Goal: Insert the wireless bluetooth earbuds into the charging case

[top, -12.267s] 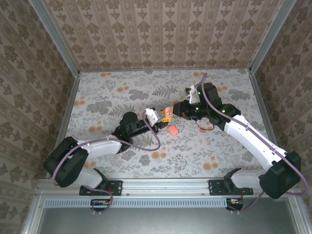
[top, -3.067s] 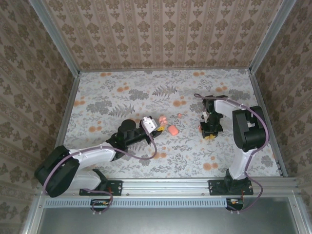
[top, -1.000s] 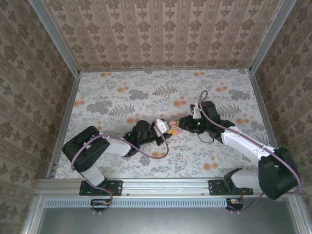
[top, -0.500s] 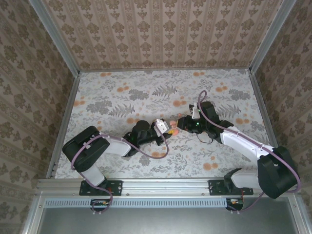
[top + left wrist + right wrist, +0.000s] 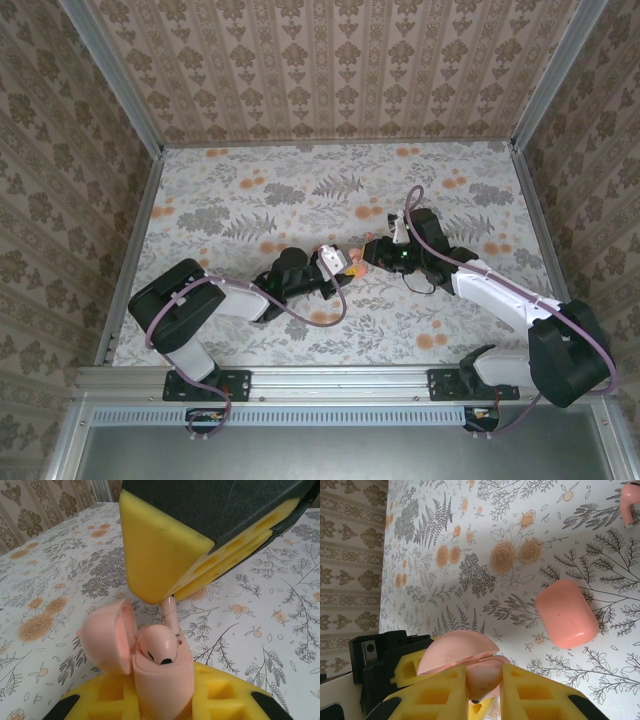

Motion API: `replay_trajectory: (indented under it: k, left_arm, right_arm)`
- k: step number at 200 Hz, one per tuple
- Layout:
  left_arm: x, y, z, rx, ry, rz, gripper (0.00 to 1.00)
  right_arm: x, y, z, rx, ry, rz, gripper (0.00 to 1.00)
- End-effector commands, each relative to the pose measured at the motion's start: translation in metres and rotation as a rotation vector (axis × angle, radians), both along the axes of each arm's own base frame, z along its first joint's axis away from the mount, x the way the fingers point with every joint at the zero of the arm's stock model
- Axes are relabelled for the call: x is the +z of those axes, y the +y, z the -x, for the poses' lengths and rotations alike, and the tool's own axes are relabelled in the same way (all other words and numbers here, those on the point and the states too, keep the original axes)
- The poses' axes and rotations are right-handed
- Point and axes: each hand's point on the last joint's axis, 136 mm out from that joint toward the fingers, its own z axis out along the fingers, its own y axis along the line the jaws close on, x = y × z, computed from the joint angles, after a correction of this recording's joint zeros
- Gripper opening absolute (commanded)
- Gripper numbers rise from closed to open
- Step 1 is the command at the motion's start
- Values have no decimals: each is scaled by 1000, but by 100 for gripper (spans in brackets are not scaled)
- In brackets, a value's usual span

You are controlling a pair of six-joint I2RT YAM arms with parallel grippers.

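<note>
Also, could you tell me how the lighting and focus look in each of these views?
Top external: even, soft light, no glare on the table. Left wrist: the earbud and charging case sharp, the right gripper looming large. Right wrist: the pink pebble throws a faint shadow.

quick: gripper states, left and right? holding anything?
left gripper: jaws closed on the charging case, lid open.
right gripper: jaws closed on an earbud, at the case.
</note>
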Motion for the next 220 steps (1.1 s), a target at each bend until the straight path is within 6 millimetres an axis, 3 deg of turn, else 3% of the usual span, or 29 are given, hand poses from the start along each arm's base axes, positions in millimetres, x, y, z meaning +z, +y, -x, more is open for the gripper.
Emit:
replay_trajectory:
  k: [1, 105, 220]
  left_arm:
    - [22, -7, -1, -3, -25, 61, 9]
    - [25, -8, -1, -2, -29, 69, 9]
    - [28, -8, 0, -4, -34, 73, 9]
  right_arm:
    - [-6, 1, 4, 1, 14, 22, 20]
    - [-2, 12, 8, 27, 12, 12, 21]
    - [8, 10, 8, 1, 1, -7, 32]
